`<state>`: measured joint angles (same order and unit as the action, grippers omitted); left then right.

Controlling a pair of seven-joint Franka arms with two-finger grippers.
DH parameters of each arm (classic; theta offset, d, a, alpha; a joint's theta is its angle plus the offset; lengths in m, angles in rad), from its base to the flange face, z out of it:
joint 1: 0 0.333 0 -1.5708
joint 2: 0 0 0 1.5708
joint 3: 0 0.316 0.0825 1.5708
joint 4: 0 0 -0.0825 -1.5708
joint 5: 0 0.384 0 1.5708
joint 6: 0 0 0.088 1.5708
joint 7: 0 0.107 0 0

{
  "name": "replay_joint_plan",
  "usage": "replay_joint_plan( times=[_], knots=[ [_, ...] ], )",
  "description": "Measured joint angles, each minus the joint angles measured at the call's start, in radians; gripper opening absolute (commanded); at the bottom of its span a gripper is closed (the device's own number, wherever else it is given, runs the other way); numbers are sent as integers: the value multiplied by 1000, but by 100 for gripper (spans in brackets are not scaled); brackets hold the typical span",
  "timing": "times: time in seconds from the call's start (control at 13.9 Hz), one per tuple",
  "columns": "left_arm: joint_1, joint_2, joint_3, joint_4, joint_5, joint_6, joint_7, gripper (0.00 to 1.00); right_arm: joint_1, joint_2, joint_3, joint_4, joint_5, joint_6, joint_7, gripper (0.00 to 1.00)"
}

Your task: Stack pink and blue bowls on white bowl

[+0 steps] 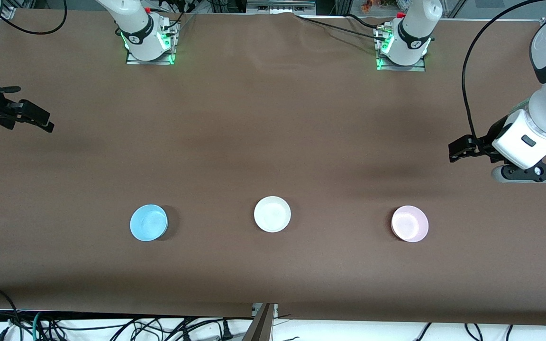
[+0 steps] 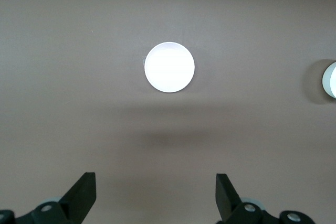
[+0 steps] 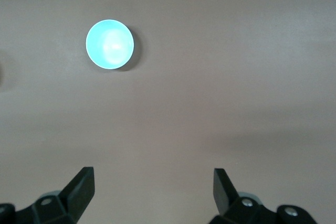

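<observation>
Three bowls sit apart in a row on the table [image 1: 273, 118]: blue bowl [image 1: 148, 222] toward the right arm's end, white bowl [image 1: 272, 214] in the middle, pink bowl [image 1: 409, 223] toward the left arm's end. Nothing is stacked yet. Left gripper [image 2: 156, 195] and right gripper [image 3: 153, 192] both hover high over bare cloth, fingers spread wide, empty. A good first pick would likely pinch one rim from above and lift level before centring over white.

Even overhead light falls on the brown table [image 1: 273, 142]; soft shadows beside bowls; wrist views overexposed, the pink bowl [image 2: 169, 67] glaring white ahead of the fingers.
</observation>
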<state>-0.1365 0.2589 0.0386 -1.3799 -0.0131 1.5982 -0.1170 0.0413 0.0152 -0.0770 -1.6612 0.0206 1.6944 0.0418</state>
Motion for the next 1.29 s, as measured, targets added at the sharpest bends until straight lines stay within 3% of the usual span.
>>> replay_joint_plan(
  times=[0.57,1.29],
  knots=[
    [-5,13,-3,0,0,0,-54,100,0,0,0,0,0,0,0,100],
    [2,170,-5,-3,-39,173,-116,100,0,0,0,0,0,0,0,100]
  ],
)
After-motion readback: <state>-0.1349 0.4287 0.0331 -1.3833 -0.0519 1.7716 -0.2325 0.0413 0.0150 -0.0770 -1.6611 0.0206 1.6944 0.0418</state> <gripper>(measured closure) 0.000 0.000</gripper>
